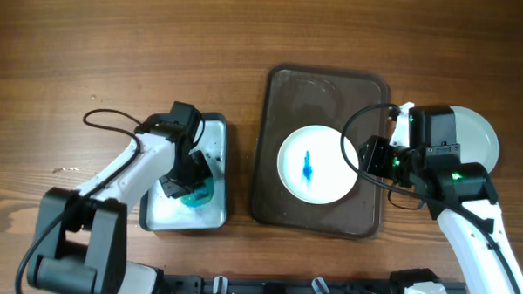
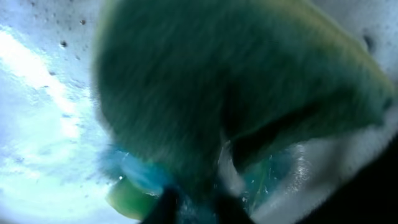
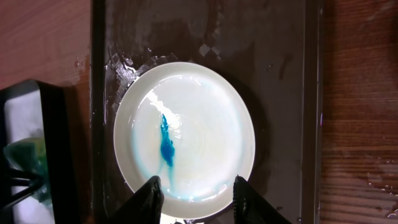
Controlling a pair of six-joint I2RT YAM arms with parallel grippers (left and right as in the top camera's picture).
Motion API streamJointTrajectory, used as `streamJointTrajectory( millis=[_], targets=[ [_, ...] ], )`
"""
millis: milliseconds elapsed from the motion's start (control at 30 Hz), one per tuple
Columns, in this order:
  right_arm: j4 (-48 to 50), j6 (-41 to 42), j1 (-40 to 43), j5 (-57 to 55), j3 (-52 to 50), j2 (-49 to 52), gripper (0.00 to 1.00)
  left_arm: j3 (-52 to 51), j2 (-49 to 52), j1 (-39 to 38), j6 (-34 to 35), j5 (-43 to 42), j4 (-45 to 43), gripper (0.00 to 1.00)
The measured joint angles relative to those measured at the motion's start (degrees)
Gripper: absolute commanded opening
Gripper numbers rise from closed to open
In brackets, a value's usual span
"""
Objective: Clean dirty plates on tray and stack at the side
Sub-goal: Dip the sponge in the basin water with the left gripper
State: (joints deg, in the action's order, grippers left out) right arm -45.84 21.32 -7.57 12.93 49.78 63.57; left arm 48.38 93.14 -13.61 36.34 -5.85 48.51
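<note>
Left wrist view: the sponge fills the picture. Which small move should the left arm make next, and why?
Probably lift the green sponge straight up out of the basin. The left gripper has its jaws shut on it, so it seems held, and the plate on the tray shows a blue smear to be wiped. The right gripper stands open at that plate's rim.

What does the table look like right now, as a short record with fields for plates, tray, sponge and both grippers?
tray: dark brown, mid-table
smeared plate: on tray, blue smear in middle
second plate: white, on table right of tray, partly hidden by right arm
basin: left of tray
sponge: green, in basin
left gripper: shut on sponge
right gripper: open, over smeared plate's edge, holding nothing
</note>
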Motion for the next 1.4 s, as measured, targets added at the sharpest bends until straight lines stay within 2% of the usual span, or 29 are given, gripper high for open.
streamJointTrajectory(
  millis=[167, 200, 300, 333, 467, 567, 700, 733, 800, 933, 967, 1033, 1167, 1267, 1400],
  targets=[
    [-0.1, 0.0, 0.0, 0.0, 0.0, 0.0, 0.38, 1.4, 1.8, -0.3, -0.2, 0.0, 1.2, 0.04],
    [-0.1, 0.0, 0.0, 0.0, 0.0, 0.0, 0.37, 1.8, 1.9, -0.2, -0.2, 0.0, 2.0, 0.07],
    [-0.2, 0.0, 0.0, 0.1, 0.0, 0.0, 0.38, 3.6, 2.1, 0.5, -0.2, 0.0, 6.5, 0.37],
    [-0.2, 0.0, 0.0, 0.1, 0.0, 0.0, 0.38, 4.3, 1.9, 0.9, -0.9, 0.0, 8.2, 0.44],
    [-0.3, 0.0, 0.0, 0.2, 0.0, 0.0, 0.38, 5.8, -0.7, 2.2, -2.0, 2.1, 8.8, 0.49],
    [-0.3, 0.0, 0.0, 0.1, 0.0, 0.0, 0.38, 6.3, -2.3, 2.5, -2.2, 4.6, 6.3, 0.48],
    [-0.3, 0.0, 0.0, 0.1, 0.0, 0.0, 0.38, 4.7, -2.2, 2.5, -2.2, 7.5, -1.3, 0.32],
    [-0.3, 0.0, 0.0, 0.1, 0.0, 0.0, 0.38, 3.3, -1.9, 2.5, -2.8, 8.0, -4.7, 0.25],
    [-0.3, 0.0, 0.0, 0.2, 0.0, 0.0, 0.38, 0.8, -1.3, 2.5, -2.6, 8.3, -9.0, 0.04],
    [-0.3, 0.0, 0.0, 0.2, 0.0, 0.0, 0.38, -1.7, -1.0, 2.5, -3.0, 9.0, -13.2, 0.04],
    [-0.3, 0.0, 0.0, 0.2, 0.0, 0.0, 0.38, -1.5, -1.0, 2.5, -3.0, 9.0, -12.6, 0.06],
    [-0.3, 0.0, 0.0, 0.2, 0.0, 0.0, 0.38, -0.7, -1.0, 2.5, -3.0, 9.0, -10.5, 0.31],
    [-0.5, 0.0, 0.0, 0.2, 0.0, 0.0, 0.38, 3.7, -0.7, 2.5, -2.8, 9.0, 1.6, 0.59],
    [-0.5, 0.0, 0.0, 0.2, 0.0, 0.0, 0.39, 8.2, -1.1, 2.5, -3.1, 9.0, 7.9, 0.64],
    [-1.0, 0.0, 0.0, 0.2, 0.0, 0.0, 0.39, 11.4, -3.7, 2.5, -3.0, 8.9, 13.0, 0.63]
  ],
)
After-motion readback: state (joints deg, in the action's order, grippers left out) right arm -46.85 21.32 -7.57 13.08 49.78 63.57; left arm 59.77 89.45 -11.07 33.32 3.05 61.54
